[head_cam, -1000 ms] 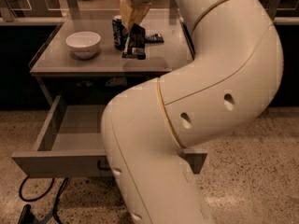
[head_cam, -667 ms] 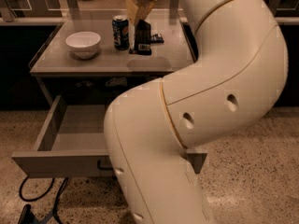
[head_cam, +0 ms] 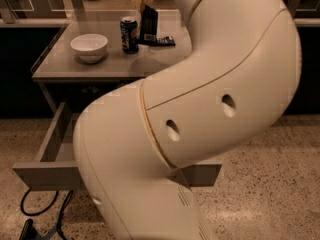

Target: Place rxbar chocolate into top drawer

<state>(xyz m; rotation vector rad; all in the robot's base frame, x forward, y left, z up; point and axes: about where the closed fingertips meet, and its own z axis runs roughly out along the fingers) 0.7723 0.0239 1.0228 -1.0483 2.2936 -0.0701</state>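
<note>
Here, a large cream-coloured robot arm (head_cam: 210, 99) filled the middle of the frame, curving from the bottom centre up to the top. At its end, at the top centre, the gripper (head_cam: 142, 3) hung above a grey table (head_cam: 60, 69). Its pale fingers were narrowed onto the upper end of the chocolate bar (head_cam: 149, 25), a small flat bar in a dark wrapper with pale print. The bar hung upright, and whether its lower end was clear of the tabletop could not be told. Just to the left of the bar stood a soda can (head_cam: 129, 34), upright on the table. A dark flat packet (head_cam: 161, 41) lay on the table just below and to the right of the bar. Further left, well apart from the can, sat a white bowl (head_cam: 89, 47). Beneath the table, in the lower left of the frame, the drawer (head_cam: 46, 177) stood pulled out, its grey front panel facing the viewer. The arm hid the middle of that panel and most of the inside. A dark cable (head_cam: 44, 210) lay on the speckled floor (head_cam: 270, 184) below the drawer.
</note>
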